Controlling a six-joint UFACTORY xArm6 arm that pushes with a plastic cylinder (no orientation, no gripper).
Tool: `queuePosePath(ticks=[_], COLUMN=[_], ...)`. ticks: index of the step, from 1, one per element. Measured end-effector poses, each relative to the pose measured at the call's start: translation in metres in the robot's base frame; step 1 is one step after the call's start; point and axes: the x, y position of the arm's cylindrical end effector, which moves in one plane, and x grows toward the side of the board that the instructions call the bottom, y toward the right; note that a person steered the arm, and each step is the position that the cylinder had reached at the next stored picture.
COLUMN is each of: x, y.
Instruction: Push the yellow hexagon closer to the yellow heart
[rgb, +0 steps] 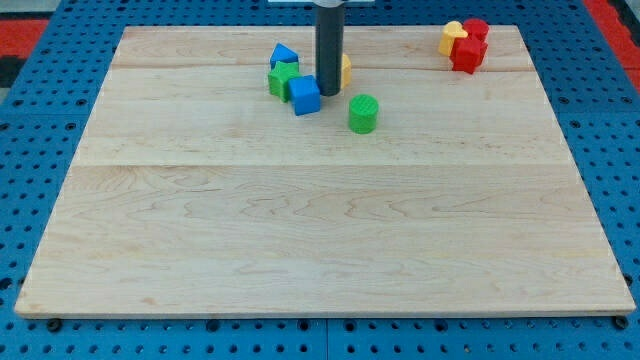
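Observation:
The yellow hexagon (345, 71) lies near the view's top centre, mostly hidden behind my rod; only its right edge shows. My tip (329, 93) rests on the board just in front of and left of the hexagon, between it and the blue cube (306, 96). The yellow heart (452, 37) lies far to the right at the view's top right, touching red blocks.
A green block (282, 79) and a blue triangular block (284, 55) sit left of the rod by the blue cube. A green cylinder (363, 113) stands below right of the tip. Two red blocks (470, 45) adjoin the heart. The wooden board (320, 230) ends near the heart.

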Motion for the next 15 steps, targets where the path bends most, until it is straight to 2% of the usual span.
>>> queuePosePath(ticks=[5,7,8,11,15], x=[-0.048,-0.048,-0.048,-0.07,-0.073], y=[0.001,0.069,0.082,0.11,0.127])
